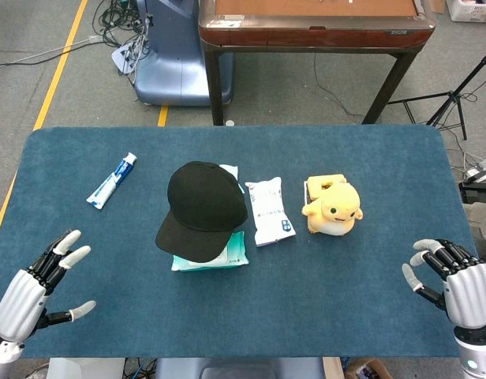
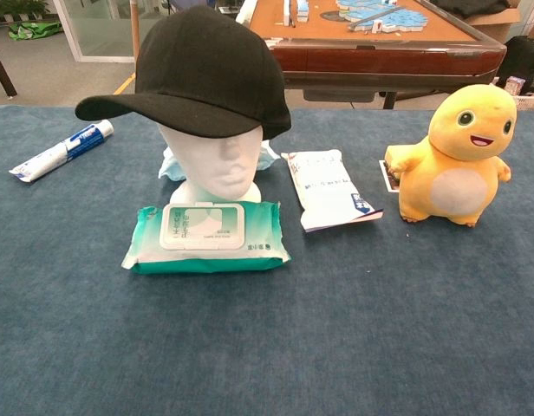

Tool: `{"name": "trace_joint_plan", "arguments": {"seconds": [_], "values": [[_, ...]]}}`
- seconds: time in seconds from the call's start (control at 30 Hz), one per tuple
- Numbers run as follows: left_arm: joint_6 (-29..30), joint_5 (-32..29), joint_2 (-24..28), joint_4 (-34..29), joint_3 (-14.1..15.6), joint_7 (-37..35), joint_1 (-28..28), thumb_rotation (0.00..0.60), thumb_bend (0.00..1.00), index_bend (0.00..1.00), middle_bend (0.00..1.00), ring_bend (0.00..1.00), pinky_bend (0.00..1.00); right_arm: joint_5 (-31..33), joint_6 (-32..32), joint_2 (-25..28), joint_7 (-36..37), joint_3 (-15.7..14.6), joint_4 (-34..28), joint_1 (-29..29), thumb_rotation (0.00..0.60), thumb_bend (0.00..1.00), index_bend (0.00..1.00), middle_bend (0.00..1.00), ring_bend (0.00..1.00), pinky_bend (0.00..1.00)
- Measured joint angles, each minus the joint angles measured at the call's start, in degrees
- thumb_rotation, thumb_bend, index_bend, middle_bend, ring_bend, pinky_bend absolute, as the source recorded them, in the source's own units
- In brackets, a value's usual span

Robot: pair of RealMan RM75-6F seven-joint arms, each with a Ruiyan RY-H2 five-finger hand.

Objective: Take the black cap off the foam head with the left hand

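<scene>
My left hand (image 1: 28, 289) is hovering at the table's near left corner, fingers spread, holding nothing. The black cap (image 2: 202, 74) is sitting on the foam head (image 2: 217, 165), just behind the wipes pack (image 2: 206, 237), well apart from me.

Both views are bright and evenly lit from overhead. Shadows are soft and short; the black fabric cap (image 2: 206, 74) shades the face of the white foam head (image 2: 217, 165) beneath its brim. Focus is sharp throughout, with no glare or blur.
</scene>
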Motion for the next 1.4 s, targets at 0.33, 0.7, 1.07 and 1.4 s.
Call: {"name": "trace_joint_plan", "arguments": {"seconds": [0.33, 0.7, 1.07, 1.4], "values": [[-6.0, 2.2, 1.0, -6.2, -0.2, 5.0, -3.5, 0.6, 0.05, 0.23, 0.0, 0.0, 0.08, 0.6, 0.2, 0.4, 0.5, 0.3, -0.3, -0.2, 0.6, 0.32, 0.59, 0.47, 0.42, 0.6], [-11.8, 1.1, 0.2, -11.0, -1.2, 8.3, -6.9, 0.6, 0.05, 0.29, 0.0, 0.0, 0.06, 1.1, -0.5, 0.8, 0.9, 0.2, -0.7, 0.0, 0.6, 0.32, 0.59, 0.47, 0.42, 0.6], [-13.2, 0.9, -3.3, -12.6, -3.3, 18.1, -8.2, 0.6, 0.05, 0.33, 0.7, 0.43, 0.43, 1.5, -1.3, 1.0, 1.0, 0.2, -0.9, 0.1, 0.6, 0.32, 0.59, 0.47, 0.42, 0.6], [-15.8, 1.5, -5.1, -12.7, -3.6, 19.8, -10.4, 0.6, 0.05, 0.34, 0.77, 0.47, 0.48, 1.8, -1.6, 1.2, 1.2, 0.2, -1.0, 0.2, 0.6, 0.32, 0.59, 0.47, 0.42, 0.6]]}}
